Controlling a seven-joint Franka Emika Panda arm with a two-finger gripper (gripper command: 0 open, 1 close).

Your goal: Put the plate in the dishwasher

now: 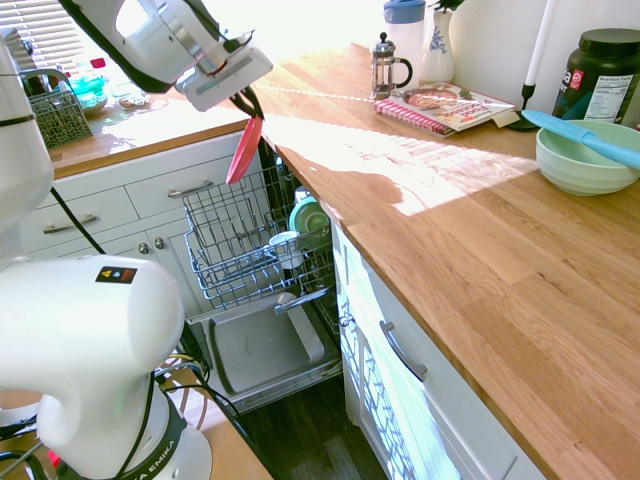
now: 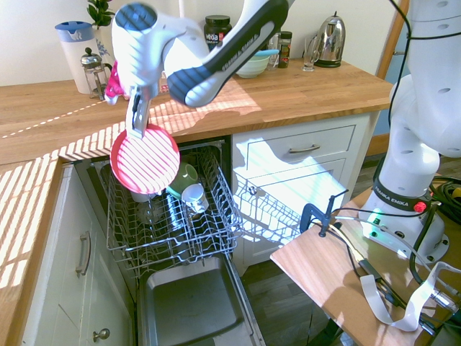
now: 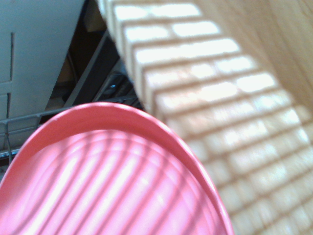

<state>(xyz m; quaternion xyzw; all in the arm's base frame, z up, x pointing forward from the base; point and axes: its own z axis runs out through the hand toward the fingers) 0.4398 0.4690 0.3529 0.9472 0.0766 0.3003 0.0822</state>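
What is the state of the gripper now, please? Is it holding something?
Gripper: jaws shut on the rim of the plate, which hangs on edge above the dishwasher rack.
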